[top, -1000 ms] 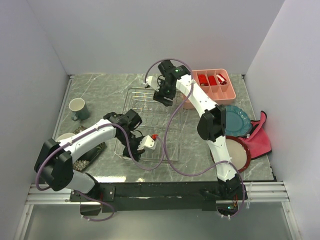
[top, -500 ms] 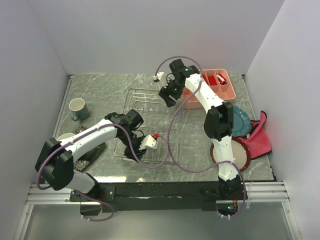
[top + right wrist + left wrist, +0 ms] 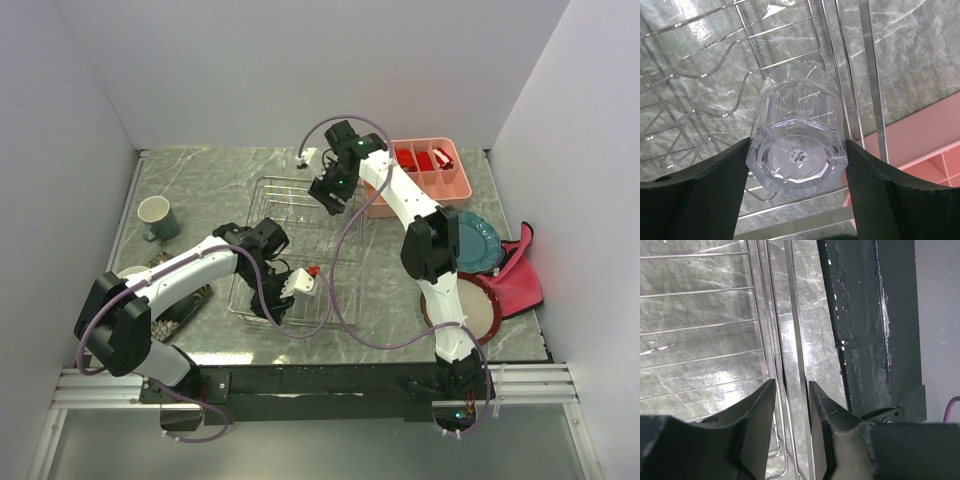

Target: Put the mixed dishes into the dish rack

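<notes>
Right end effector (image 3: 797, 150) clamps clear glass (image 3: 797, 125) over dish rack (image 3: 871, 75); left end effector (image 3: 791, 390) part-open astride its rim.

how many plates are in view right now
2 clearly: the teal scalloped plate at the right, partly under the right arm, and the red-rimmed cream round plate nearer the bases. A dark patterned dish under the left arm may be a third.

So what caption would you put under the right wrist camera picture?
The right gripper clasps a clear glass, the wire dish rack beyond, pink tray at the corner.
</notes>
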